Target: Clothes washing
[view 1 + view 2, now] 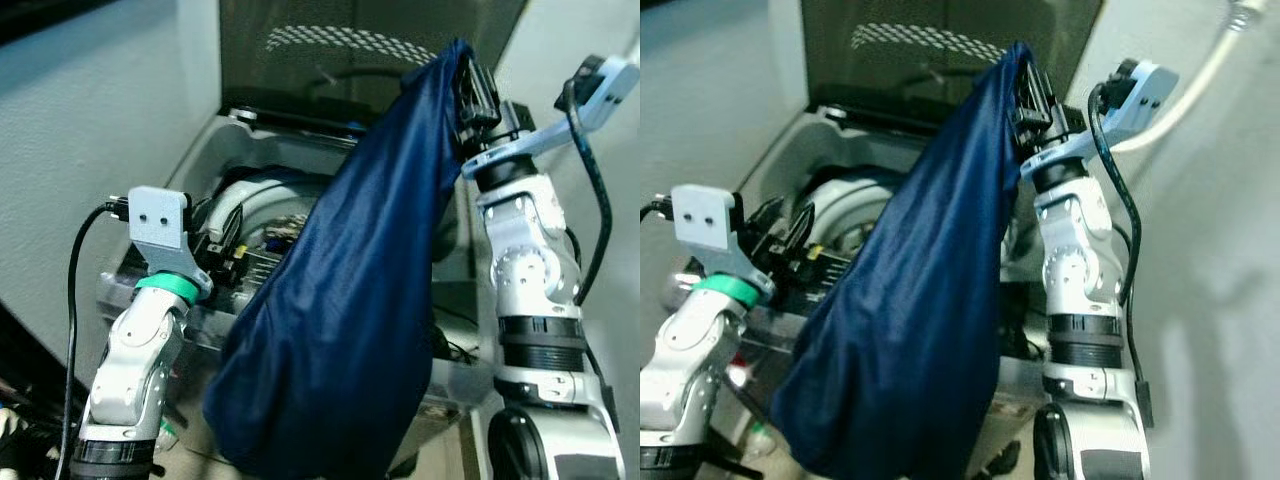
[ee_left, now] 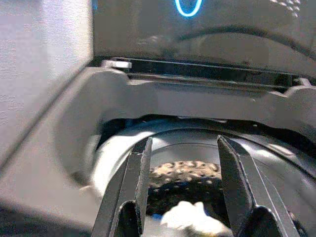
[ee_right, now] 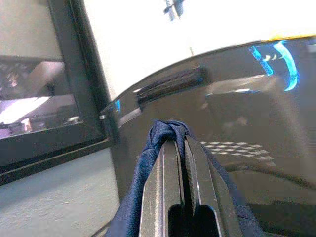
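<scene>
A long dark-blue garment (image 1: 340,320) hangs from my right gripper (image 1: 470,75), which is raised high in front of the washer's upright dark lid (image 1: 330,50) and shut on the cloth's top edge (image 3: 165,131). The garment drapes down over the open top-loading washing machine (image 1: 240,150) and reaches past its front edge. My left gripper (image 2: 182,148) is open and hovers at the left side of the drum opening (image 1: 260,205). Through its fingers (image 2: 140,173) I see the perforated drum (image 2: 185,173) with something pale inside.
A grey wall (image 1: 90,150) stands close on the left of the washer and a light wall (image 1: 1210,250) close on the right. The raised lid blocks the space behind. Cables (image 1: 72,300) trail from both wrists.
</scene>
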{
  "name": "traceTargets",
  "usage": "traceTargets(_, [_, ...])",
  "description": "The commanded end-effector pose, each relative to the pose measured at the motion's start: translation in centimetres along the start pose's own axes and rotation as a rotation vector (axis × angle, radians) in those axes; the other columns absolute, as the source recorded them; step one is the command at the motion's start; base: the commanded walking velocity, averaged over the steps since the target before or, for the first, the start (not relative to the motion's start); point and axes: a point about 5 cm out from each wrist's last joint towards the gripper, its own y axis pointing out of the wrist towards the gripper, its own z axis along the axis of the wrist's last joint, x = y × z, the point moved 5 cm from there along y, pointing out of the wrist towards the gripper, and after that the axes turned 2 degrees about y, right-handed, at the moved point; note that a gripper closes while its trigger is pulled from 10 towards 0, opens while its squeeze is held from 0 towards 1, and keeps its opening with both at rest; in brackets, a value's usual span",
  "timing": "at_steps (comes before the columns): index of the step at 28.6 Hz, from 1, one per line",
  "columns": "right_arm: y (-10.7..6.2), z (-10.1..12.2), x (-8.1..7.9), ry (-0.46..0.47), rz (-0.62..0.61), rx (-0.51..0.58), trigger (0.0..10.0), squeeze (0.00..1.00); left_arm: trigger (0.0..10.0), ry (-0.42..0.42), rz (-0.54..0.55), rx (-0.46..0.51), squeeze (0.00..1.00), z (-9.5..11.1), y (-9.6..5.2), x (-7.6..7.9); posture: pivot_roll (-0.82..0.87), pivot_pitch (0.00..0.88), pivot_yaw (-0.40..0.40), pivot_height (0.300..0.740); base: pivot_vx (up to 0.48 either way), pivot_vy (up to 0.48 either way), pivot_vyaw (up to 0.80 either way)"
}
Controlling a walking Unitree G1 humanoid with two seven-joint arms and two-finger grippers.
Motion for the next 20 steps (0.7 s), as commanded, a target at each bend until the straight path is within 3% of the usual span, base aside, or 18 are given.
traceTargets(1, [0.0,0.9,0.6,-0.023,-0.019,0.031,10.0,0.00,10.0,-0.014,-0.014,-0.006,0.00,-0.2,0.1,0.5,0.09,0.000,-0.025,0.740,0.000,0.000,-0.80])
traceTargets(12, [0.4,0.2,-0.1,-0.002,0.011,0.006,10.0,0.00,10.0,-0.018,-0.004,-0.003,0.00,-0.3,-0.2,0.5,0.09,0.000,-0.042,0.740,0.000,0.000,-0.80])
traceTargets(20, [0.4,-0.8,-0.9,0.009,0.049,-0.026,10.0,0.00,10.0,-0.027,0.006,0.006,0.00,-0.2,-0.5,0.7,0.09,0.000,-0.046,0.740,0.000,0.436,0.00])
